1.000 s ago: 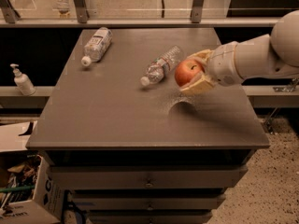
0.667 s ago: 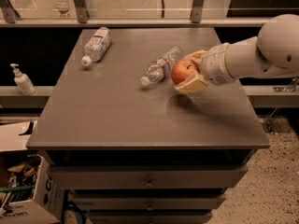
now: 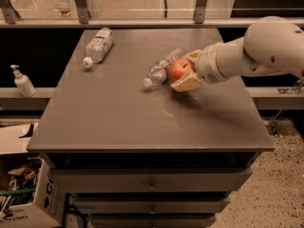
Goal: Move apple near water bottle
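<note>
The red-orange apple (image 3: 178,71) sits between the two tan fingers of my gripper (image 3: 184,72), low over the grey table (image 3: 118,113) right of centre. The gripper is shut on the apple, with one finger (image 3: 187,84) below it and one above. The white arm reaches in from the right. The slim clear water bottle (image 3: 162,67) lies on its side just left of the apple, its white cap toward the front left. The apple nearly touches the bottle's side.
A stouter bottle with a large white label (image 3: 98,45) lies at the table's back left. A soap dispenser (image 3: 22,81) stands on a ledge at the left. A cardboard box (image 3: 21,194) sits on the floor at lower left. Drawers run below the tabletop.
The gripper has carried the apple a little left and down, closer to the slim bottle. The bottles have not moved.
</note>
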Available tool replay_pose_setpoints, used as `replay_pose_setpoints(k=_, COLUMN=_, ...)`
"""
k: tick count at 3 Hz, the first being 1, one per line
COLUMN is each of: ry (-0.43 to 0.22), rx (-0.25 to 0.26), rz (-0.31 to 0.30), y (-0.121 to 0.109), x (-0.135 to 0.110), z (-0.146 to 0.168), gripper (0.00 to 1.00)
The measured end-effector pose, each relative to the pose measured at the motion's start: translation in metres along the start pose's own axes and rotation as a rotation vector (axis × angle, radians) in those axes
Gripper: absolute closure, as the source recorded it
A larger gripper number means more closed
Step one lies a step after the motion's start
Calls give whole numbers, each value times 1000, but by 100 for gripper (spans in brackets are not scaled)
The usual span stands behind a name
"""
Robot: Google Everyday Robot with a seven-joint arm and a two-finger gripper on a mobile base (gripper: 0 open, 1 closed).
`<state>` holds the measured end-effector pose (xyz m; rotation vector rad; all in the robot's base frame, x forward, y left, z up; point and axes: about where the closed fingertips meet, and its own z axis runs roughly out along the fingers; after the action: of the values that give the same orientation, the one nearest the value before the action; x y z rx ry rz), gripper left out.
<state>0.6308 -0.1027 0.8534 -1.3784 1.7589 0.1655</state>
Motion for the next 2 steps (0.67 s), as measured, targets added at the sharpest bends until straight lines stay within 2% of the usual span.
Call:
replay_pose_setpoints(k=1, ry=20, rx=-8, rz=27, y=3, x=-1, z=9, gripper=84)
replay_pose_setpoints(k=2, ry=35, rx=-15, rz=40, y=7, x=-4, z=14, gripper=61)
